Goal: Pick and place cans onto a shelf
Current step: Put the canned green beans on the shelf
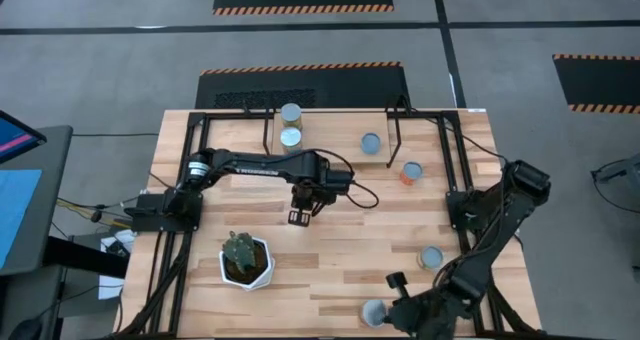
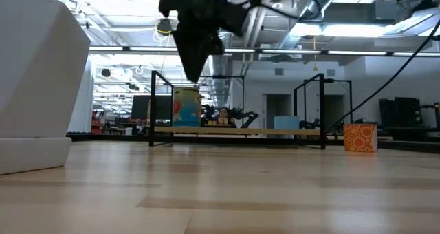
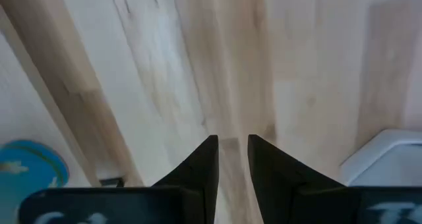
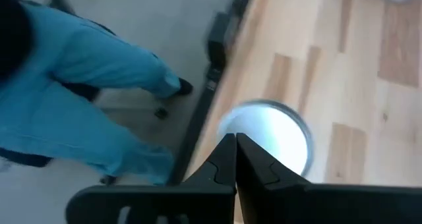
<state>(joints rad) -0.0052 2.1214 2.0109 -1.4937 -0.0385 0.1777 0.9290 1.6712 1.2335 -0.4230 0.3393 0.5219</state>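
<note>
Over the middle of the wooden table point(image 1: 340, 270), the left gripper point(image 1: 299, 217) hangs above bare boards, its fingers point(image 3: 201, 168) nearly together with only a narrow gap and nothing between them. Two cans point(image 1: 290, 112) stand touching each other on the shelf point(image 1: 330, 145) at the far edge of the table, well apart from that gripper, and a third can point(image 1: 371, 143) sits farther along the same shelf. An orange-sided can point(image 1: 411, 172) stands on the table just off the shelf's right end. At the near edge, the right gripper point(image 1: 400, 298) hovers beside a white-topped can point(image 1: 374, 313); its wrist camera shows its fingers point(image 4: 224, 161) pressed together and empty, the can's round top point(image 4: 267, 135) apparently just beyond the tips. Another can point(image 1: 432, 257) stands near the right arm. A potted cactus point(image 1: 244, 258) sits toward the near left. Beyond the table edge, a person's blue-clad legs point(image 4: 79, 99) show.
</note>
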